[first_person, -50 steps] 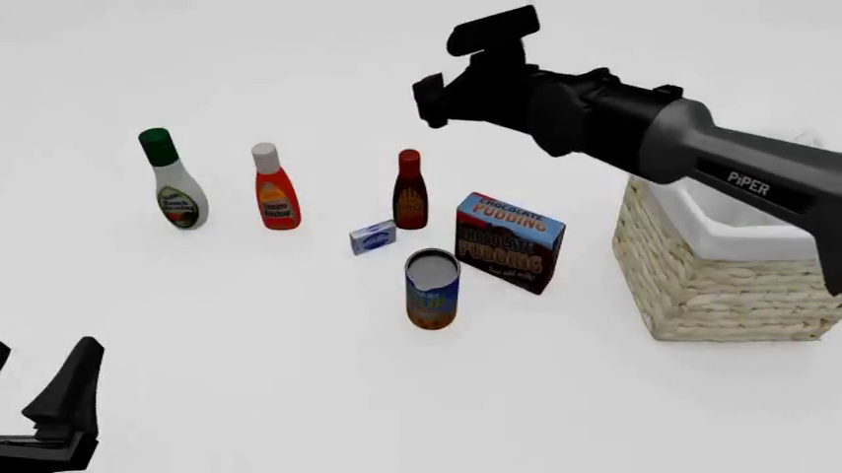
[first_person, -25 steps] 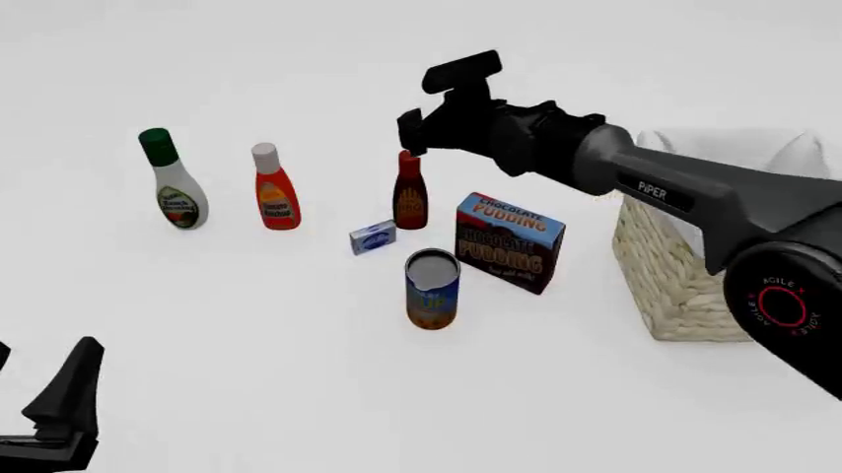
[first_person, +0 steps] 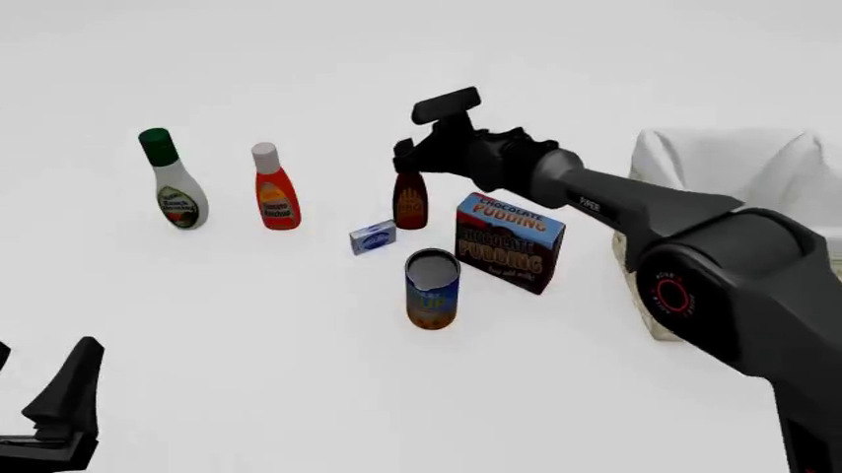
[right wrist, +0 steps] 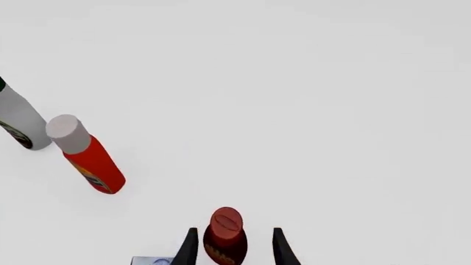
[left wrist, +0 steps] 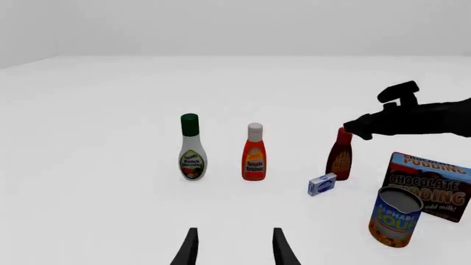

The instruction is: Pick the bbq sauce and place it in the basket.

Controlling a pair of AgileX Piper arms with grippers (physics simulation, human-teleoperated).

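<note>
The bbq sauce (first_person: 410,204), a dark reddish-brown bottle with a red cap, stands upright at the table's middle. My right gripper (first_person: 406,158) is open and reaches down over its top. In the right wrist view the red cap of the bbq sauce (right wrist: 226,222) sits between the two fingertips (right wrist: 189,247), which do not grip it. It also shows in the left wrist view (left wrist: 340,160). The basket (first_person: 731,158) stands at the right, largely hidden behind my right arm. My left gripper (first_person: 59,406) is open and empty, low at the near left.
A white bottle with a green cap (first_person: 176,187) and an orange-red bottle (first_person: 274,193) stand to the left of the bbq sauce. A small blue box (first_person: 373,236), a soup can (first_person: 432,288) and a chocolate pudding box (first_person: 510,241) lie close in front and to its right.
My right arm has swung left and down, from high above the table to around the top of the bbq sauce. The left arm has not moved.
</note>
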